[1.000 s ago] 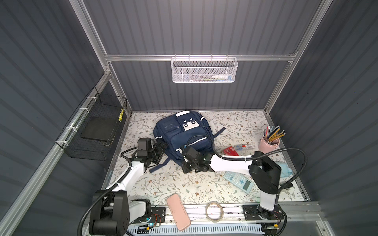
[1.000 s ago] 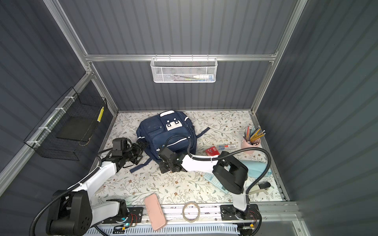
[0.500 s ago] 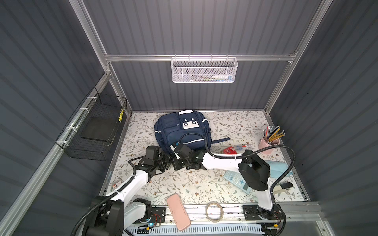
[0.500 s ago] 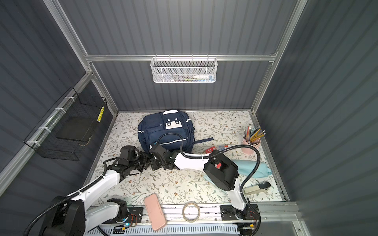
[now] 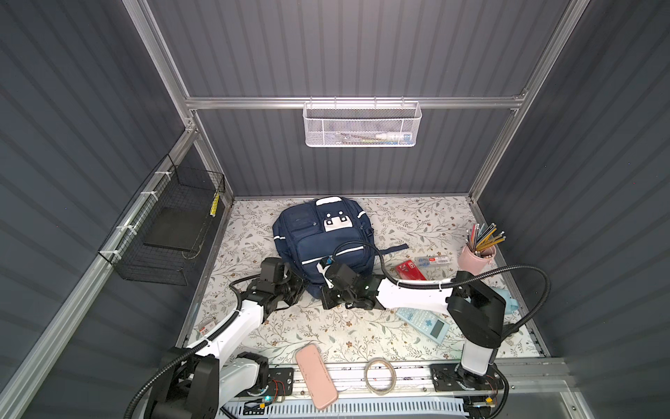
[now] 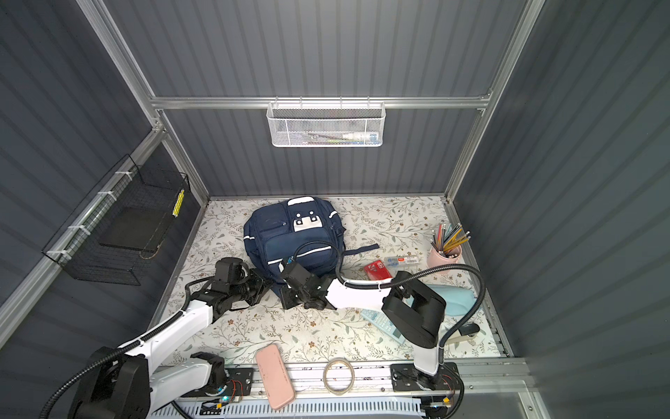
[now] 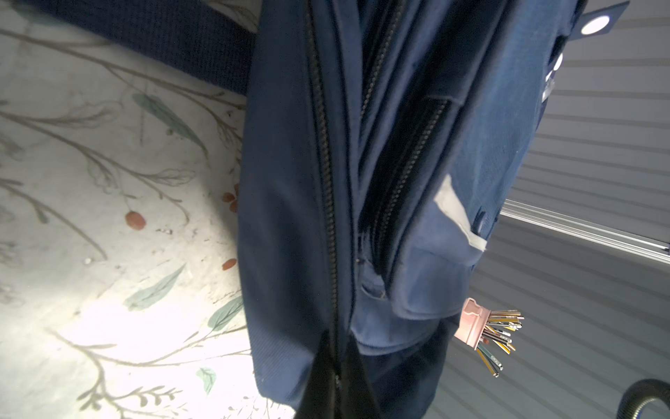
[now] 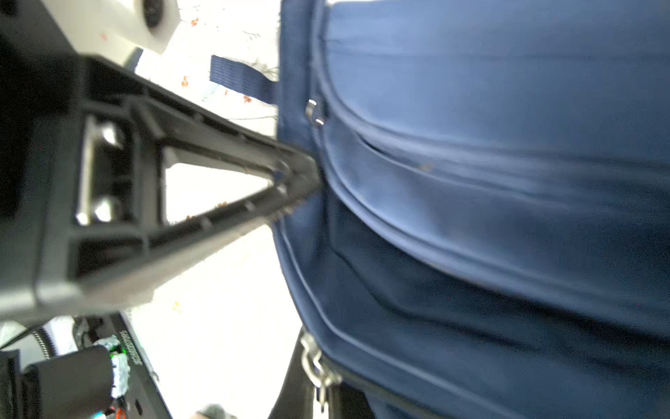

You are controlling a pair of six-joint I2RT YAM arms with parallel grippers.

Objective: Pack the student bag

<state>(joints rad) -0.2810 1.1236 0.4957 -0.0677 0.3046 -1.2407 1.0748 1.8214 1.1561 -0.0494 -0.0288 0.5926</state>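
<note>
Student bag (image 5: pixel 322 246) lies on the table (image 5: pixel 417 217) below the white wire basket (image 5: pixel 360 125), left pincer (image 7: pixel 338 381) pinched shut on its zip edge and right pincer on its metal zip pull, which could slip free if they tug unevenly.

- My left gripper (image 5: pixel 300 287) has swung from the left flank of the student bag (image 5: pixel 322 239) round to its near-left corner.
- Its jaws stood wide a second ago; now I have them closed on the bag's zip (image 7: pixel 328 174), as the left wrist view shows.
- The bag's strap (image 5: pixel 393 249) on the right lies flatter now.
</note>
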